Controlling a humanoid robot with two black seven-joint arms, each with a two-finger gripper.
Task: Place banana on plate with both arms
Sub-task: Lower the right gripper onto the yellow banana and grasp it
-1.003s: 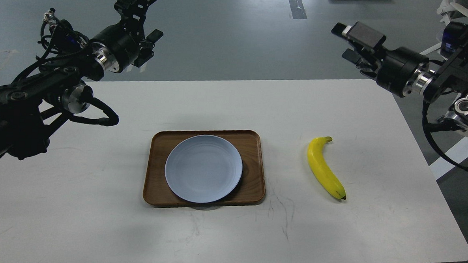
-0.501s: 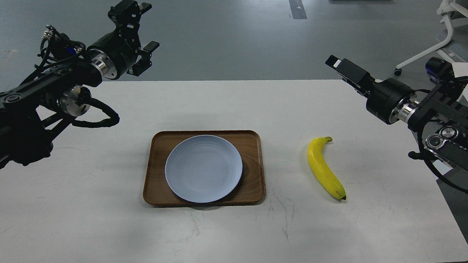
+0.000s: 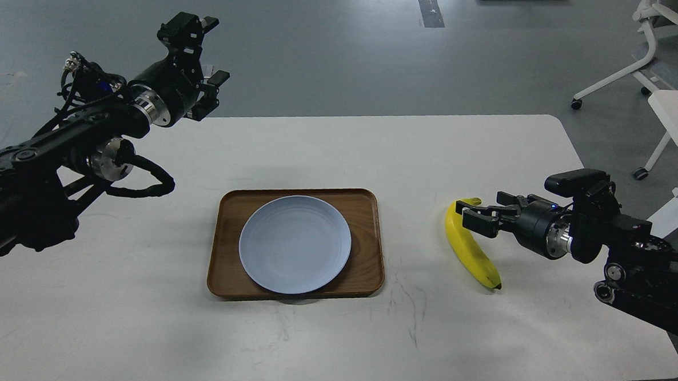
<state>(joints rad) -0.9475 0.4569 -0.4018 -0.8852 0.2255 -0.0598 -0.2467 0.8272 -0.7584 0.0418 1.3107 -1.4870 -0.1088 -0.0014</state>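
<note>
The right gripper [image 3: 468, 214] has dropped low, fingers spread, beside the curved yellow banana [image 3: 469, 245] lying just under its tips on the table; it should straddle the middle squarely before closing.

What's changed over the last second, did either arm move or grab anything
The right gripper dropped from high above the table's far right corner down to the banana, its fingers open by the stem end; it is not clearly gripping yet. The left gripper shifted only slightly and hangs open above the far left. The banana, plate and tray stayed put.
</note>
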